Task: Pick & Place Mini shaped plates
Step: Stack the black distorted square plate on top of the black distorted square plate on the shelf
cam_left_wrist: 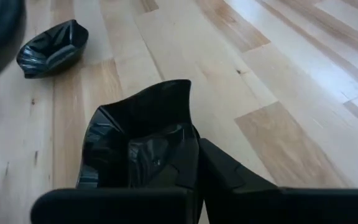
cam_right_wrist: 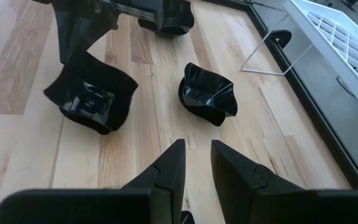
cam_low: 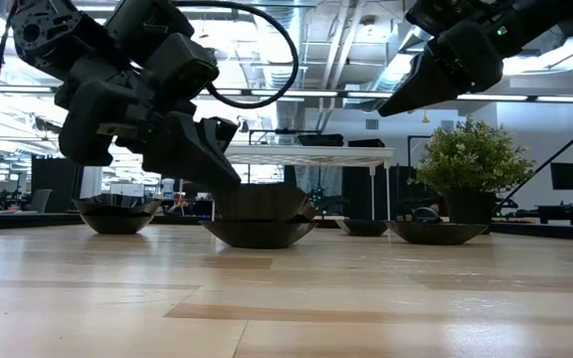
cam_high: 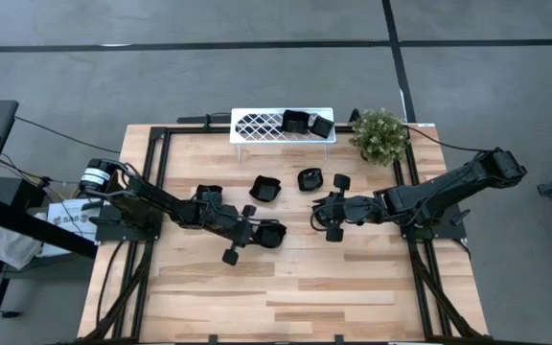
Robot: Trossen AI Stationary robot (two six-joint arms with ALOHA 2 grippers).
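Several small glossy black plates are in view. My left gripper [cam_high: 254, 233] [cam_left_wrist: 188, 158] is near the table's middle, shut on a squarish plate [cam_high: 272, 233] [cam_left_wrist: 138, 134]. My right gripper [cam_high: 326, 213] [cam_right_wrist: 195, 160] hovers to its right, open by a narrow gap and touching nothing. A lobed plate [cam_high: 264, 189] [cam_right_wrist: 209, 93] lies on its base ahead of the right fingers. Other plates lie flat on the table: one farther right [cam_high: 310, 179], another to the left [cam_high: 209, 195] [cam_right_wrist: 166, 22]. Two more plates [cam_high: 296, 122] [cam_high: 321, 126] sit on the white lattice rack [cam_high: 262, 125]. My left gripper holds the squarish plate by its side wall [cam_left_wrist: 185, 134], one finger [cam_left_wrist: 229, 177] outside; the other is hidden behind the plate. The fingers slant down from the table's left. The plate tilts with its far wall raised; in the low view its underside [cam_low: 257, 239] is over another plate.
A small potted plant [cam_high: 379, 134] stands at the far right corner beside the rack. Black frame rails [cam_high: 156, 153] run along the table's left and right sides. Bare wood [cam_high: 276, 287] stretches across the near half.
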